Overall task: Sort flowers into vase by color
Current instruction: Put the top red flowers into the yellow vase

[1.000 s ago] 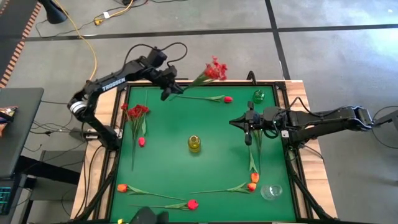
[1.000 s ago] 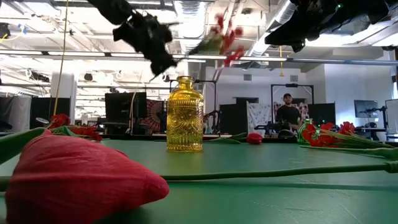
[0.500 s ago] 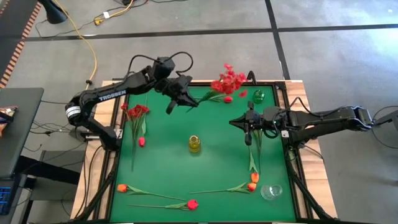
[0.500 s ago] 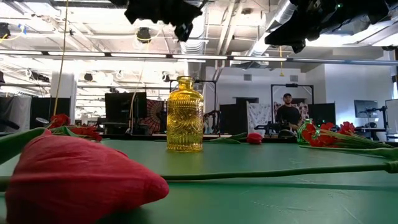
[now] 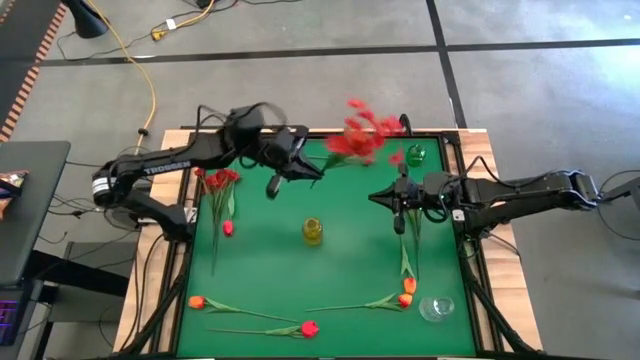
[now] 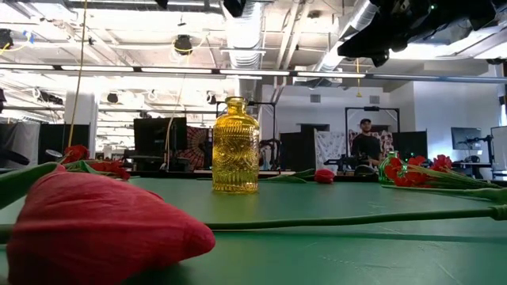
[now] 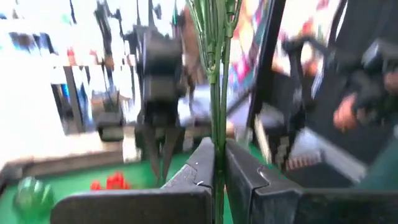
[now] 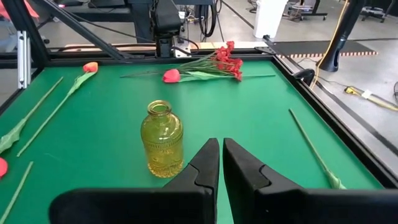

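Note:
My left gripper is shut on a bushy red sprig, carried in the air over the table's far half. Its blossoms hang just left of the green vase. In the left wrist view the green stems rise from between my fingers. My right gripper is shut and empty, hovering right of the yellow vase, which also shows ahead of it as the yellow vase. A second red sprig lies flat on the felt at the left. My left gripper pinches the red sprig's bundle of green stems between its two fingers, which lie across the stems. The sprig is lifted clear of the table. Its blossom end stretches away from the fingers toward the table's right.
Tulips lie flat on the green mat: a red-pink one at the left, an orange one and a red one along the near edge, orange ones near right. A clear vase stands in the near right corner. A person stands beyond the table.
My left gripper has risen out of the low view's top and moved from the far left corner toward the table's middle. It has carried the red sprig with it. The blossoms have swung right, toward the green vase.

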You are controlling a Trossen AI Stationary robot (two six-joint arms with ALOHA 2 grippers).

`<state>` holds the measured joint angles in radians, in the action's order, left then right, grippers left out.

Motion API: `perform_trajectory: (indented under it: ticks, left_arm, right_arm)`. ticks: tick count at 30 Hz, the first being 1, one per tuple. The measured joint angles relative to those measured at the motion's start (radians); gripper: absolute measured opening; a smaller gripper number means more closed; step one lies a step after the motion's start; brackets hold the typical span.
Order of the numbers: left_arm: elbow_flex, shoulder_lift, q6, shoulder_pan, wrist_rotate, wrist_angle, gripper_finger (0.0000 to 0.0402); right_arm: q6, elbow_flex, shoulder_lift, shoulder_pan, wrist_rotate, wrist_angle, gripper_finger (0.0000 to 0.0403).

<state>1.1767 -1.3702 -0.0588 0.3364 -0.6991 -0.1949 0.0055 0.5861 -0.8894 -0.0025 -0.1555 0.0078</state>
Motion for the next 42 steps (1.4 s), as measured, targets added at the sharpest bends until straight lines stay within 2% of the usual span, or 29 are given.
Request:
perform_trajectory:
  ticks: [5,9,18,24,30,39,42]
  left_arm:
    - [-0.28,0.098,-0.191,-0.038,0.162,-0.453,0.0]
    - [-0.428,0.152,-0.188,-0.092,0.272,-0.633,0.0]
    - [-0.548,0.154,-0.039,-0.221,0.451,-0.606,0.0]
    - [-0.607,0.148,-0.013,-0.236,0.548,-0.609,0.0001]
    - [-0.66,0.082,-0.053,-0.236,0.557,-0.701,0.0001]
    - [-0.661,-0.072,-0.085,-0.254,0.55,-0.846,0.0001]
    - [-0.661,-0.101,-0.087,-0.267,0.555,-0.866,0.0001]
  right_arm:
    - [-0.003,0.0,0.0,0.0,0.0,0.005,0.0049]
    - [-0.007,0.0,0.0,-0.001,0.0,0.033,0.0049]
    - [-0.059,0.0,0.0,-0.035,0.0,0.1,0.0049]
    - [-0.059,0.0,0.0,-0.046,0.0,0.101,0.0049]
    - [-0.059,0.0,0.0,-0.046,0.001,0.1,0.0049]
    - [-0.059,0.0,0.0,-0.043,0.003,0.098,0.0049]
    - [-0.059,0.0,0.0,-0.044,0.033,0.097,0.0049]
